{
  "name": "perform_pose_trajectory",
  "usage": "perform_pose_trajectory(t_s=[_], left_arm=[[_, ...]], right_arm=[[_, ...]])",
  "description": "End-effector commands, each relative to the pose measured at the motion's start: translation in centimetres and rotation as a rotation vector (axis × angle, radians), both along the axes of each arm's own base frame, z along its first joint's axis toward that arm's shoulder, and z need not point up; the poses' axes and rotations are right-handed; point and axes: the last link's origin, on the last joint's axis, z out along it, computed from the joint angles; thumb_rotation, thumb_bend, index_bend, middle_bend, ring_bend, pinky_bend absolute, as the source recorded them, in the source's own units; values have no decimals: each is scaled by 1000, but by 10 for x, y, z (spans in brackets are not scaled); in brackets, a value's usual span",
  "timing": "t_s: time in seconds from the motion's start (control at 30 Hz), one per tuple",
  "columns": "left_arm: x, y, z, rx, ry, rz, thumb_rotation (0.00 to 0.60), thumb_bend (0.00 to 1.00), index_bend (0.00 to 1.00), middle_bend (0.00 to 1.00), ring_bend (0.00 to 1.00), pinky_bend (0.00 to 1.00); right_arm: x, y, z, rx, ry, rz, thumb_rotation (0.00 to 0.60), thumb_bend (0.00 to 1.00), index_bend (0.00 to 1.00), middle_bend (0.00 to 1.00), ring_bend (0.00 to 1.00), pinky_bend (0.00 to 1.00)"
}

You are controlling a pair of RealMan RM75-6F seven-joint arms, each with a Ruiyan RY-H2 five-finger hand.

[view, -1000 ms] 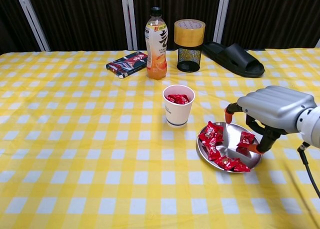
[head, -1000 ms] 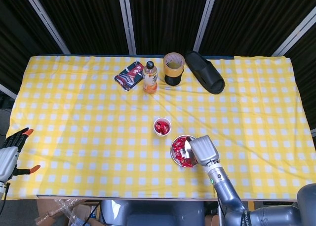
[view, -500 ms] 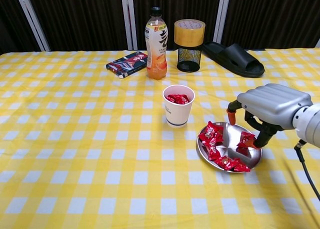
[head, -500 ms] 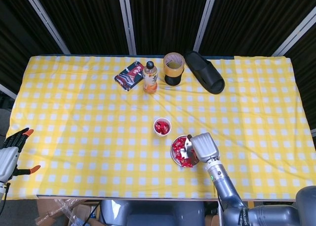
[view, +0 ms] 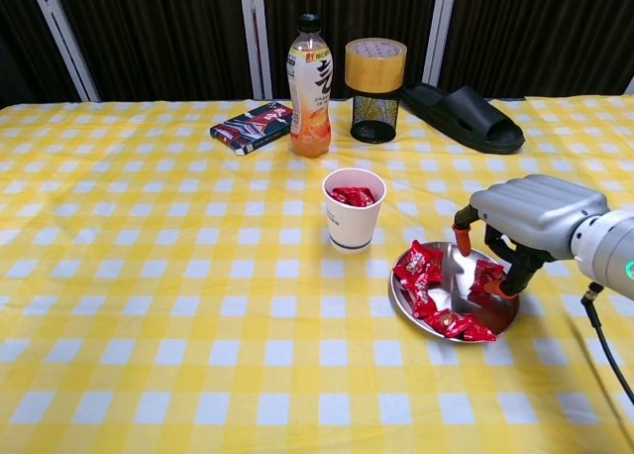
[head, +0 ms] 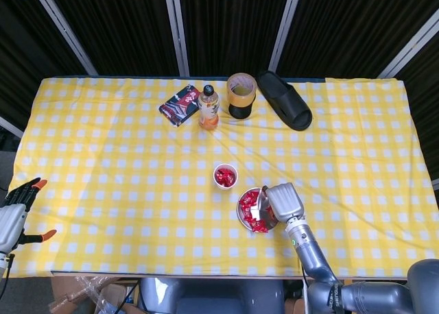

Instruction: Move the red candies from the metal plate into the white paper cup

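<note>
Hidden and cut-off parts of the scene

In the head view the right hand (head: 284,201) covered the right part of the plate (head: 241,212), so its fingertips and any candies (head: 248,203) beneath could not be seen. In the chest view, at lower right, whether the fingers (view: 509,272) touched a candy could not be told, and the arm ran off the right edge. The left hand (head: 15,214) sat at the lower left edge of the head view, partly cut off, too small to read.
</note>
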Motion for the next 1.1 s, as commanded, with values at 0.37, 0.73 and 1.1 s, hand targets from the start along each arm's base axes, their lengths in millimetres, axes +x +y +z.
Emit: perform_pose_trajectory(t_s=[0.37, 0.73, 1.1], left_arm=[[0, 1, 0, -4, -1, 5, 600, 65, 15, 0, 0, 0], [0, 1, 0, -4, -3, 6, 600, 65, 15, 0, 0, 0], [0, 0, 0, -5, -3, 7, 600, 65, 15, 0, 0, 0]], right_arm=[[-9, -3, -5, 13, -5, -27, 600, 314, 496, 829, 942, 998], [-10, 0, -7, 25, -11, -25, 600, 490, 577, 829, 942, 998], [2, 3, 8, 5, -27, 21, 600, 515, 578, 829, 942, 999]])
